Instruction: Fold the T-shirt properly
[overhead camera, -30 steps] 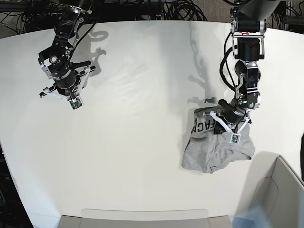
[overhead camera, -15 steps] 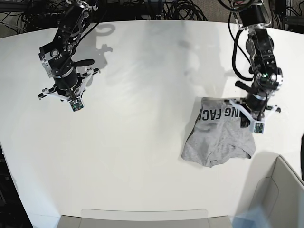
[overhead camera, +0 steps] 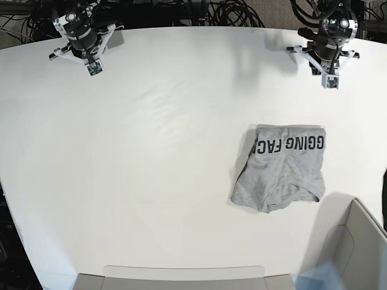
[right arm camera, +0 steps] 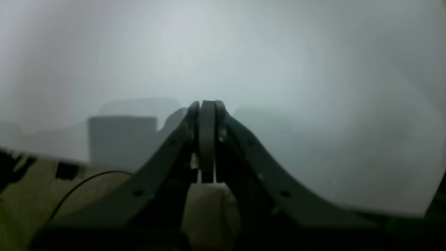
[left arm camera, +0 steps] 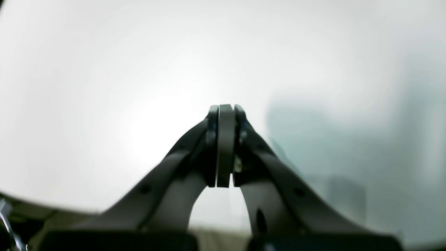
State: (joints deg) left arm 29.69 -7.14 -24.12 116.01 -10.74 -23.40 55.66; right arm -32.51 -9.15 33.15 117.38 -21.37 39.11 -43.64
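The grey T-shirt (overhead camera: 280,172) lies folded in a small bundle on the white table (overhead camera: 151,151), right of the middle, with a band of black lettering (overhead camera: 290,144) along its far edge. My left gripper (overhead camera: 326,53) hangs shut and empty at the table's far right, well away from the shirt. Its wrist view shows the closed gripper (left arm camera: 224,111) over bare, blurred table. My right gripper (overhead camera: 81,37) is shut and empty at the far left corner. Its wrist view shows the closed gripper (right arm camera: 207,106) over blurred table. The shirt is not in either wrist view.
A grey bin (overhead camera: 358,241) stands at the near right corner, close to the shirt's near edge. A flat grey tray (overhead camera: 181,275) lies at the table's front edge. Black cables (overhead camera: 230,12) run behind the far edge.
The left gripper has left the shirt and drawn back to the far right. The right gripper has drawn back to the far left corner. The shirt's lettered edge now lies spread to the right.
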